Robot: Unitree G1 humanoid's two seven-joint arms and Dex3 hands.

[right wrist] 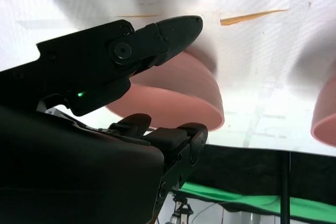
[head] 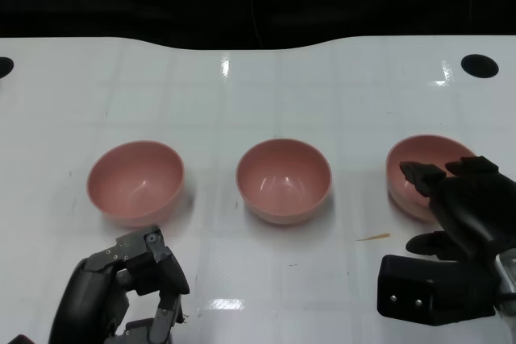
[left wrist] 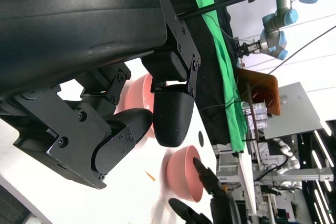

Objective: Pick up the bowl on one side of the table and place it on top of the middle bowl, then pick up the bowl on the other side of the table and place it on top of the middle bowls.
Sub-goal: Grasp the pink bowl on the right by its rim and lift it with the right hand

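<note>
White table spread wide beneath everything, with a curved far edge against a black backdrop and two dark round holes near its far corners.

Three pink bowls in a row across it, all upright and well apart. Middle bowl taken as the landmark: standing alone, nothing stacked in it. Left bowl off to the robot's left of the middle bowl, untouched. Right bowl off to the right of the middle bowl, partly covered by black fingers; seen also in the right wrist view and, smaller, in the left wrist view.

Right hand to the right of the middle bowl, at the right bowl's near side, fingers spread and reaching over the rim, with one finger on the outer wall in the wrist view; actual grip impossible to tell, bowl resting on the table.

Left hand nearer the robot than the left bowl, left of the middle bowl, fingers loosely curled inward, holding nothing, clear of the bowl.

Thin orange-yellow sliver lying on the table, right of the middle bowl and just beside the right hand.
</note>
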